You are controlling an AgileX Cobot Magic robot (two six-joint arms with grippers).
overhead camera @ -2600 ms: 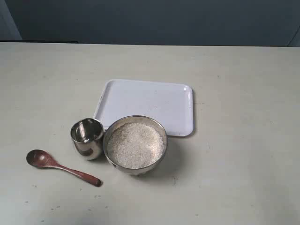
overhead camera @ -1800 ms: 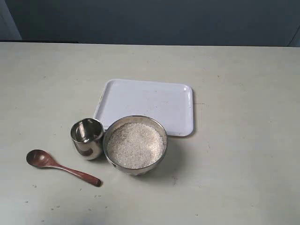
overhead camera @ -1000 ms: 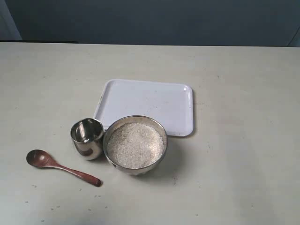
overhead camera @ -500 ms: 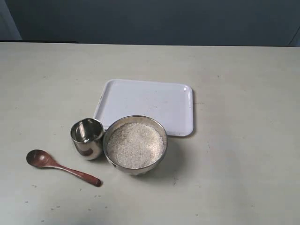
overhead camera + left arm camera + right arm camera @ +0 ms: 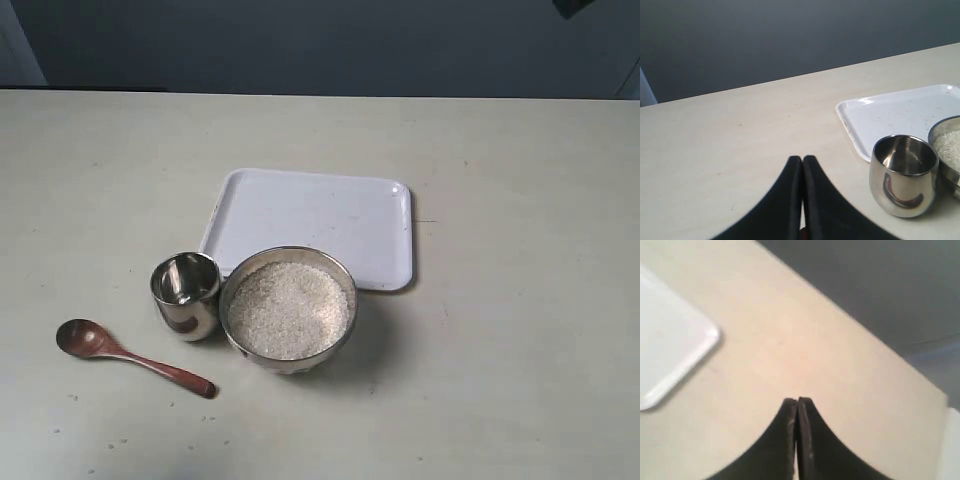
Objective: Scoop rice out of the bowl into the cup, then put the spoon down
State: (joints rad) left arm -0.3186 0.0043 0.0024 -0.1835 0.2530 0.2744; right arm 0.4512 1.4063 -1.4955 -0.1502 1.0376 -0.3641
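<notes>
The steel bowl [image 5: 286,364] holds white rice [image 5: 288,310] and stands at the table's middle front, touching the tray's near edge. The small steel cup [image 5: 186,293] stands just left of it, empty as far as I can see. The reddish-brown spoon [image 5: 130,357] lies flat on the table, front left of the cup, with nothing holding it. My left gripper [image 5: 803,159] is shut and empty, hovering short of the cup [image 5: 903,175]; bowl [image 5: 946,172] and rice [image 5: 951,147] show at the edge. My right gripper [image 5: 797,401] is shut and empty over bare table.
A white tray [image 5: 310,215] lies flat behind the bowl; it also shows as the tray [image 5: 900,112] and a tray corner [image 5: 670,350]. A dark arm part [image 5: 575,5] pokes in at the far right top. Beige table surrounds everything.
A dark arm part has come into the exterior view's top right corner. Bowl, cup, spoon and tray have not moved.
</notes>
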